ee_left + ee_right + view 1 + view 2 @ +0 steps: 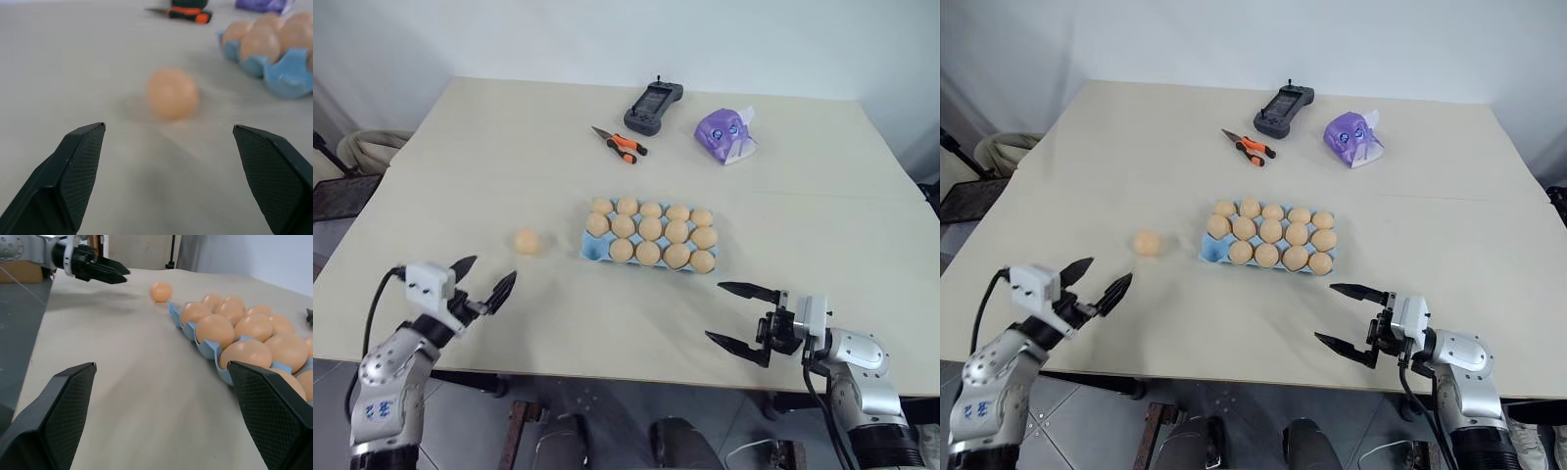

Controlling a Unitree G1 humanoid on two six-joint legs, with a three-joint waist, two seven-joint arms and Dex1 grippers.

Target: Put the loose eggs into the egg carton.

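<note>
Left wrist view showed the left tool (168, 142) wide open facing the loose egg (172, 93), light, smooth, fragile, best pinched gently across its middle.

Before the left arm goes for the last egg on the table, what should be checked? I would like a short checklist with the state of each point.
1. Left gripper open and empty: ok.
2. Loose egg lies alone on the table, apart from the egg carton: ok.
3. Free cup in the carton, at its near left corner: ok.
4. Path from left gripper to egg free of things: ok.
5. Right gripper open, away from the egg: ok.
6. Egg lying still: cannot tell.
</note>
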